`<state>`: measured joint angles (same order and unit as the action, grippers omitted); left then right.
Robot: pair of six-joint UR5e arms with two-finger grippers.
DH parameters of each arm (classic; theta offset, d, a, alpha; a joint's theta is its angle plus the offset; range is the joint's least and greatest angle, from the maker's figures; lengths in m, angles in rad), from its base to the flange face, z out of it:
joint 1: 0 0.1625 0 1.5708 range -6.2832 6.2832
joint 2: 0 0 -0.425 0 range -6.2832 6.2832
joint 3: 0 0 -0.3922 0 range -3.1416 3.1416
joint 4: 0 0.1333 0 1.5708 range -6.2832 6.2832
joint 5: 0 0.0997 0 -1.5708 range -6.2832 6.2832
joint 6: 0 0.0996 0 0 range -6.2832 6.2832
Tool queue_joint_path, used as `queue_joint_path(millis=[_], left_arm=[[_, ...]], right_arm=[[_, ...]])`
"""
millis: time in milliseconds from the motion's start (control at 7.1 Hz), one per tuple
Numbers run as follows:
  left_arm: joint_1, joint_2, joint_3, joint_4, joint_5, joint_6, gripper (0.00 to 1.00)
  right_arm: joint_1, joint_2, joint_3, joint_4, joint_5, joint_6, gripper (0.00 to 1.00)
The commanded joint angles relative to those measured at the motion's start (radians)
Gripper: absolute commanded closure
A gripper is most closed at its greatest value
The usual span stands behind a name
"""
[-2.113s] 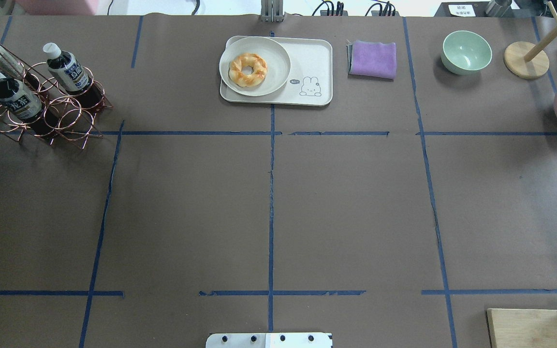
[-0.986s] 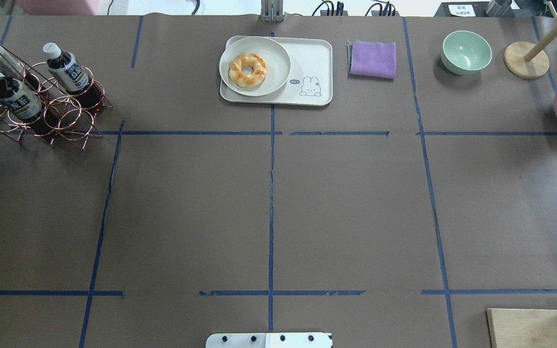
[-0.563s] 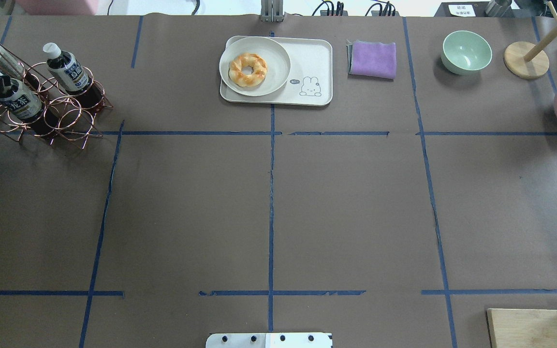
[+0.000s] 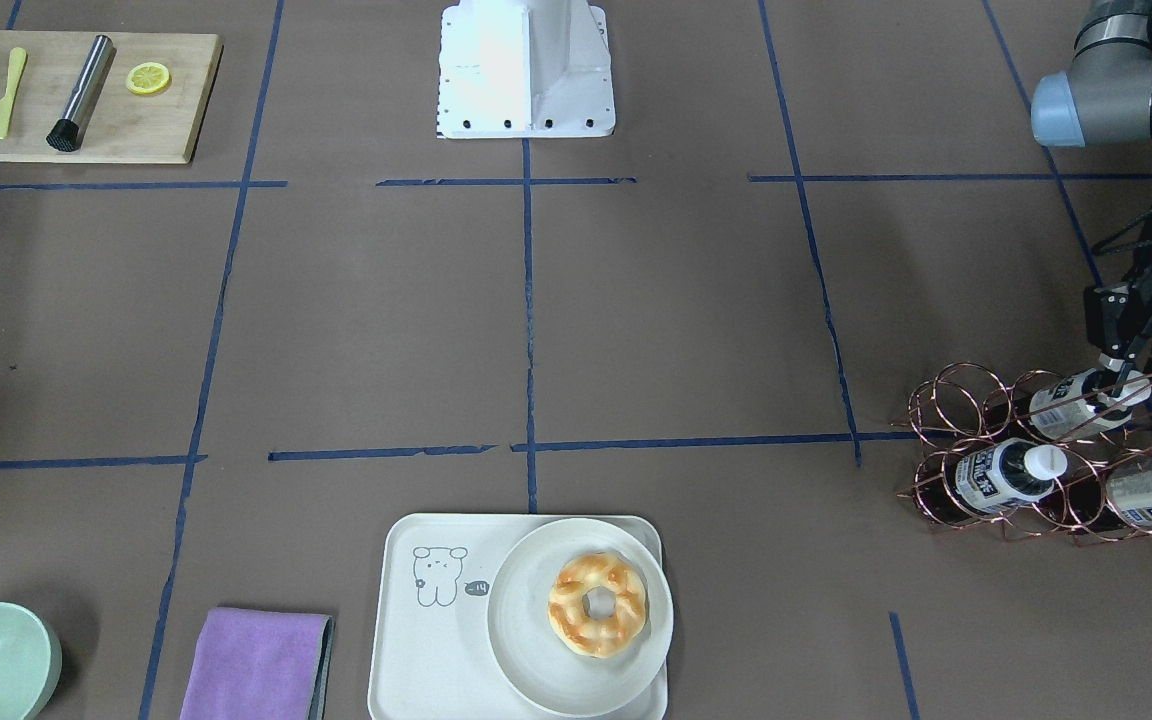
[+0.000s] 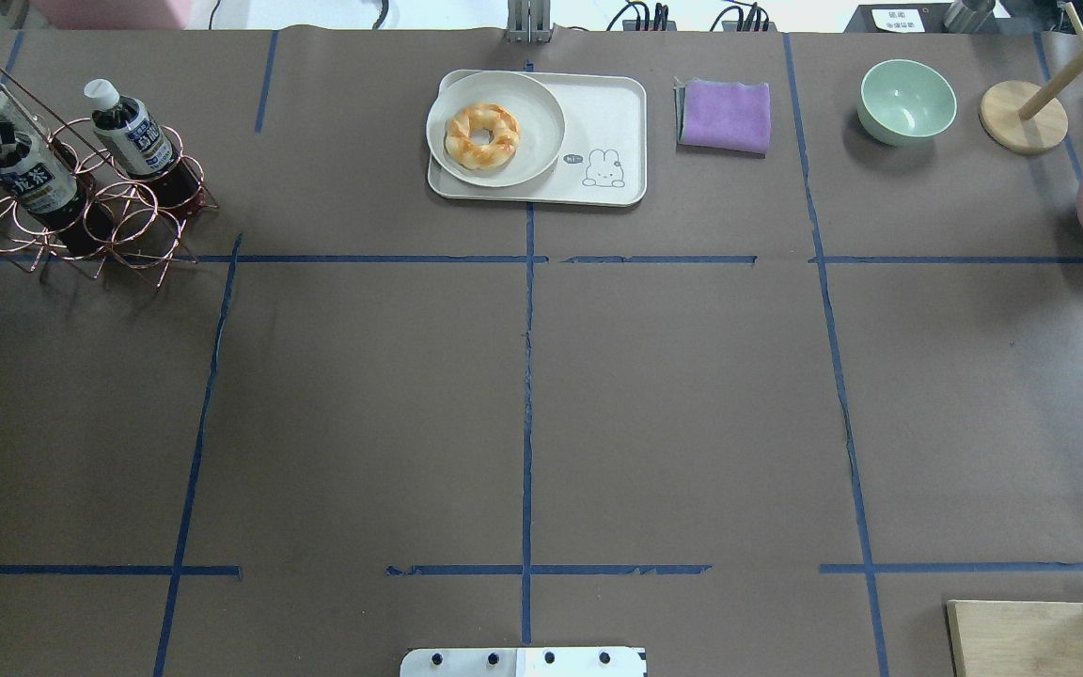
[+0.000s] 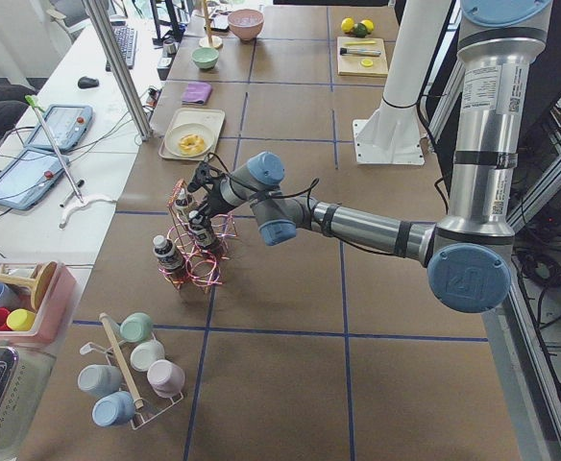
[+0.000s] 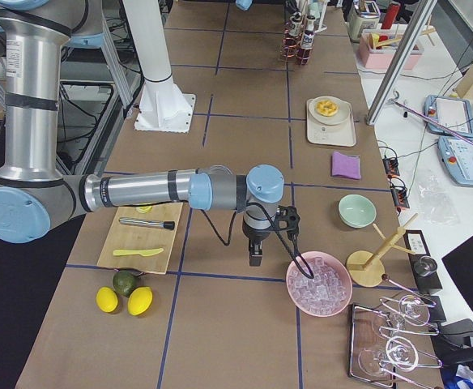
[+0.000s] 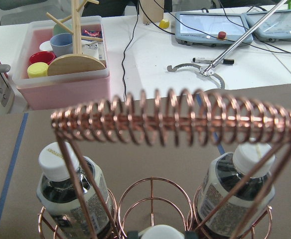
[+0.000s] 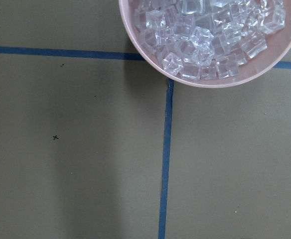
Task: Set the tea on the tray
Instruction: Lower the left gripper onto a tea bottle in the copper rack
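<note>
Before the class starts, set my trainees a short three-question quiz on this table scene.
1. True or false: the tray is bare.
2. How many bottles sit in the copper rack? A two, B three, C five.
3. Fill in: the left end effector holds the tea by its ____.
Key: 1 false, a plate with a pastry sits on it; 2 B; 3 cap.

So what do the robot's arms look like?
Shiny silver tubes with round light-blue caps at the joints, on both the left arm and right arm. The left gripper and right gripper are black; the left says ROBOTIQ in white. Black cables loop round the wrists.
</note>
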<state>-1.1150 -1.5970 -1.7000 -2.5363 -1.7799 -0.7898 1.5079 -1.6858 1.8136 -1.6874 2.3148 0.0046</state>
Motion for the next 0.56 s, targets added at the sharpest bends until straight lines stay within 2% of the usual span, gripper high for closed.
queue_joint_path(millis=[0,282,423], left_arm=[[-0.009,0.000,-0.012,0.001,-0.006,0.000,0.88],[-0.031,0.000,-0.023,-0.001,-0.013,0.003,0.92],[-0.049,0.006,-0.029,-0.002,-0.054,0.003,0.92]], right_arm=[[0.000,0.000,0.000,0.000,-0.002,-0.002,0.00],[0.000,0.000,0.000,0.000,0.000,-0.002,0.00],[0.000,0.000,0.000,0.000,-0.002,0.000,0.00]])
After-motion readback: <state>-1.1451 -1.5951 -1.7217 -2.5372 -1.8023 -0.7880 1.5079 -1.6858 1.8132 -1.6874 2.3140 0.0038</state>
